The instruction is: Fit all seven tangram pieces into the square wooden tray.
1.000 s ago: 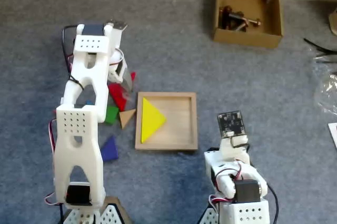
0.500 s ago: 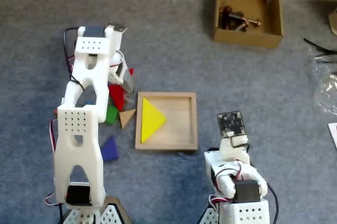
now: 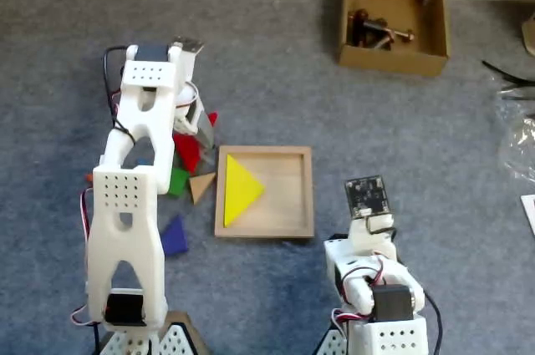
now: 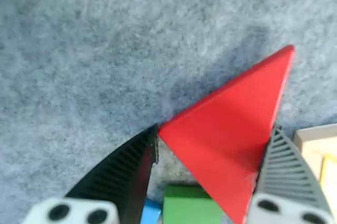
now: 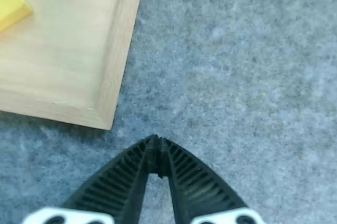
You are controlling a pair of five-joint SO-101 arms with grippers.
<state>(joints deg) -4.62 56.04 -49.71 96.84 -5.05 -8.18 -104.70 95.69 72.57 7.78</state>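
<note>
The square wooden tray (image 3: 306, 192) lies mid-table with a yellow triangle (image 3: 238, 188) in its left half. Left of the tray, my left gripper (image 3: 194, 134) holds a large red triangle (image 4: 231, 134) between its two fingers (image 4: 131, 171), and the piece casts a shadow on the carpet. Below it sit a green piece (image 4: 189, 208) and a blue piece (image 4: 150, 213). On the carpet are a tan triangle (image 3: 201, 185), the green piece (image 3: 176, 181) and a dark blue piece (image 3: 173, 236). My right gripper (image 5: 158, 153) is shut and empty, near the tray's corner (image 5: 121, 55).
A cardboard box (image 3: 393, 21) with odd parts stands at the back right. Cables and a plastic bag (image 3: 518, 146) lie at the right edge. Grey carpet covers the table, with open room behind and right of the tray.
My left gripper has shifted slightly right and toward the arm bases with the red triangle. The right arm has not moved.
</note>
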